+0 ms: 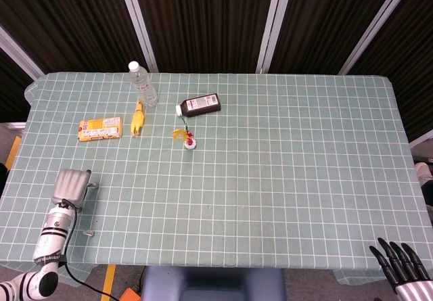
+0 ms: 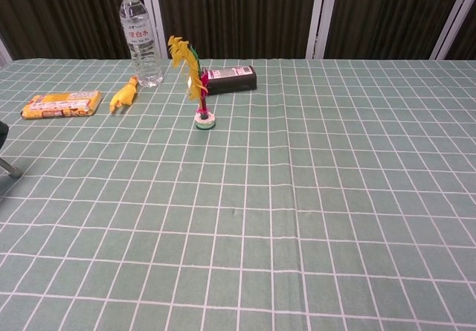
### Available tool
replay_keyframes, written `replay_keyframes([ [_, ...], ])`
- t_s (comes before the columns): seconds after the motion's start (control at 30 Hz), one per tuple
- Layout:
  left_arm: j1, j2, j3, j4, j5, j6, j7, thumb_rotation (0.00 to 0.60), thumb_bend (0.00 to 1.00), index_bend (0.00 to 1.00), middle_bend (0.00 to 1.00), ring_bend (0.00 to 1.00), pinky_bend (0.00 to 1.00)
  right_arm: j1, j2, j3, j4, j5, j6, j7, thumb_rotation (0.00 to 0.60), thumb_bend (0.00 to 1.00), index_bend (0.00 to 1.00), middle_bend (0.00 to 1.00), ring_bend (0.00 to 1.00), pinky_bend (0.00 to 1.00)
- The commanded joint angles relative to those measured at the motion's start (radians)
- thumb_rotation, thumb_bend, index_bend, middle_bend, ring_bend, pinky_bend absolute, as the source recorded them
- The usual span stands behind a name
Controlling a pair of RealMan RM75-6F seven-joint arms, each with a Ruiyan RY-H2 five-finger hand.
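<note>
The left hand (image 1: 71,187) hovers over the near left part of the worktop (image 1: 284,179), which is covered by a green checked cloth. The head view shows only the grey back of this hand, so whether its fingers are clenched or released cannot be told. The chest view shows just a dark sliver of it at the left edge. The right hand (image 1: 400,268) appears only in the head view, past the near right corner of the worktop, fingers extended and apart, holding nothing.

Farther back than the left hand is a yellow snack packet (image 1: 99,128), lying flat and well apart from it. Just beside the packet lies a small yellow toy (image 1: 137,118), and behind that stands an upright water bottle (image 1: 143,84). A black bottle (image 1: 200,105) lies on its side near the water bottle.

The feathered shuttlecock (image 2: 195,78) reads differently between views: the chest view shows it standing upright on its round base, whereas the head view reduces it to a small yellow and red patch.
</note>
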Motion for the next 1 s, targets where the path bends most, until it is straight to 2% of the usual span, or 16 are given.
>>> replay_keyframes([
  [0.03, -0.001, -0.001, 0.002, 0.0, 0.0, -0.001, 0.003, 0.6, 0.47, 0.58, 1.0, 1.0, 1.0, 0.0, 0.0, 0.0, 0.0, 0.0, 0.001, 0.001, 0.6, 0.18, 0.0, 0.0, 0.0, 0.0],
  [0.53, -0.002, -0.012, 0.007, 0.008, 0.027, 0.009, -0.022, 0.6, 0.39, 0.52, 1.0, 1.0, 1.0, 0.0, 0.002, 0.003, -0.003, 0.007, -0.003, 0.002, 0.6, 0.18, 0.0, 0.0, 0.0, 0.0],
  [1.0, 0.001, -0.008, 0.004, 0.002, 0.03, 0.01, -0.035, 0.6, 0.39, 0.47, 1.0, 1.0, 1.0, 0.001, 0.002, 0.002, -0.003, 0.005, -0.004, 0.0, 0.6, 0.18, 0.0, 0.0, 0.0, 0.0],
])
